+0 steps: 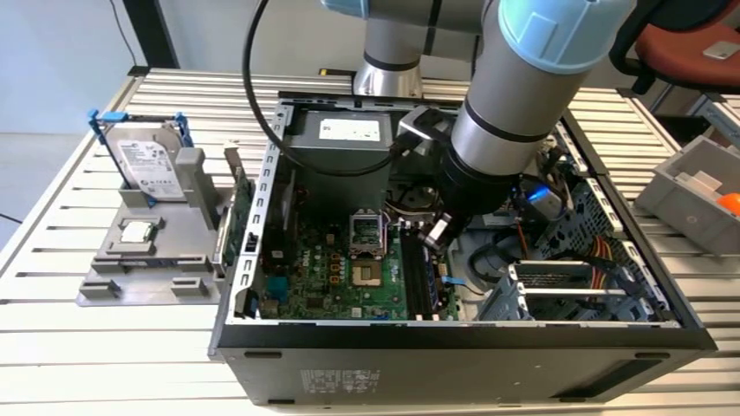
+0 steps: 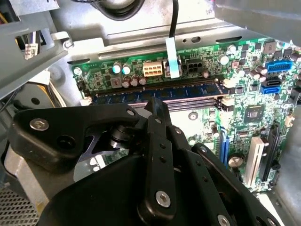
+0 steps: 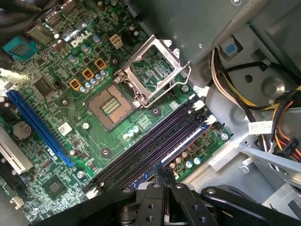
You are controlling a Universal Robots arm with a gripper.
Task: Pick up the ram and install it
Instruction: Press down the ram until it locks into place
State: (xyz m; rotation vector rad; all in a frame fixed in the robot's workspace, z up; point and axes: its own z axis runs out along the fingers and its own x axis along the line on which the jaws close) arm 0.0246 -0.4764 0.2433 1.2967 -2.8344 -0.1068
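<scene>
Slatted metal table (image 1: 69,347) carries an open computer case (image 1: 463,347) with the arm reaching down inside it. On the exterior view's left, a grey holder (image 1: 145,277) stands a silver hard drive (image 1: 148,169) upright. The gripper (image 2: 157,104) has its fingers (image 3: 161,173) pressed together with no gap, tips right at the memory slots (image 3: 155,141). The ram (image 2: 155,93) lies seated along the outermost slot on the green motherboard (image 3: 70,113), beside the open processor socket (image 3: 110,101)
</scene>
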